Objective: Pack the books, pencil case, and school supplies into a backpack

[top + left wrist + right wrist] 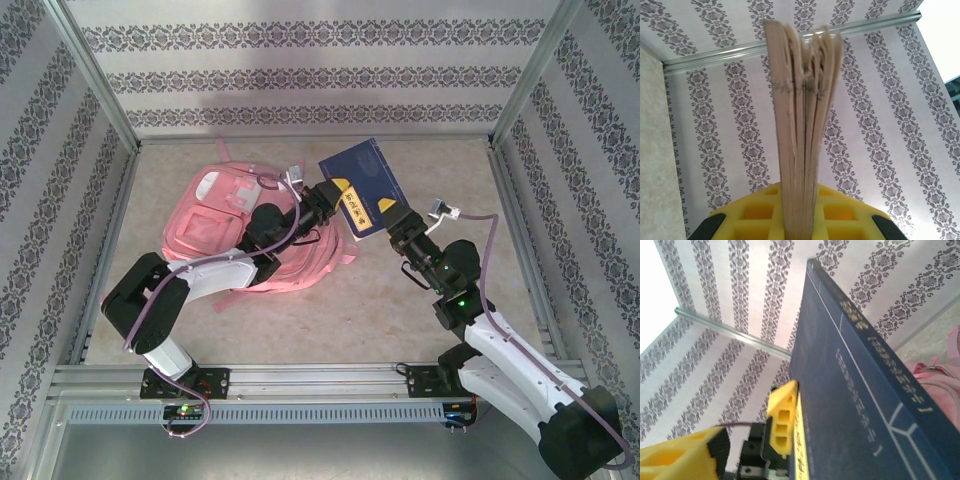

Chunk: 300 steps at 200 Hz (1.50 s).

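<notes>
beside the backpack (222, 228), left gripper (335, 198) clamps the navy book (375, 175) by its pages; right gripper (391, 212) gapes, one finger hidden.

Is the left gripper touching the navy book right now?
Touching. In the left wrist view the left gripper is shut on the navy book, whose page edges rise from between its yellow fingers.

Pink backpack (215, 215) lies on the beige table (400, 300).
</notes>
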Each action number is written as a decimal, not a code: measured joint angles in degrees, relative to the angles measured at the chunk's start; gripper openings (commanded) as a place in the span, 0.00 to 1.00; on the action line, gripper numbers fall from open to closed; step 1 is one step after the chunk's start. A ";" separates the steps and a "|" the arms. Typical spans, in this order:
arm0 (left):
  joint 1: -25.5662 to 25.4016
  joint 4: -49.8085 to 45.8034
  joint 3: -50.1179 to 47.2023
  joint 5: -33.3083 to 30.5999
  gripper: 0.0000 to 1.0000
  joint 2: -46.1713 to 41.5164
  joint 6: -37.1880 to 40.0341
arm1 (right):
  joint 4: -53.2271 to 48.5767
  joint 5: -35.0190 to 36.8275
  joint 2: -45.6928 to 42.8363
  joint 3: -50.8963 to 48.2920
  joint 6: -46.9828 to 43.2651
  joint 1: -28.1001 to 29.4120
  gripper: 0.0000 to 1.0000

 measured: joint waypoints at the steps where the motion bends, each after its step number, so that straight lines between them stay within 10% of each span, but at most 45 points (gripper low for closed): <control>1: 0.00 0.04 0.00 -0.02 0.00 0.02 0.00 | 0.13 0.13 0.02 0.02 0.11 0.00 0.73; 128: -1.73 1.73 0.02 -3.89 0.00 0.85 0.26 | 5.64 0.55 7.82 2.08 4.44 1.84 0.36; 169: -1.75 2.82 0.04 -4.22 0.00 1.38 0.15 | 4.07 1.68 7.65 2.38 3.85 1.86 0.00; 218: -2.03 0.55 0.00 -1.11 0.55 1.27 1.40 | -7.58 4.59 -0.02 2.47 0.76 0.61 0.00; 257: 0.96 -16.61 0.28 6.23 0.69 -5.49 8.81 | -25.03 7.45 -7.85 4.07 -4.63 -3.61 0.00; 300: 2.78 -56.59 15.06 4.81 0.73 -12.87 29.94 | -42.95 8.04 -9.77 8.74 -14.27 -5.18 0.00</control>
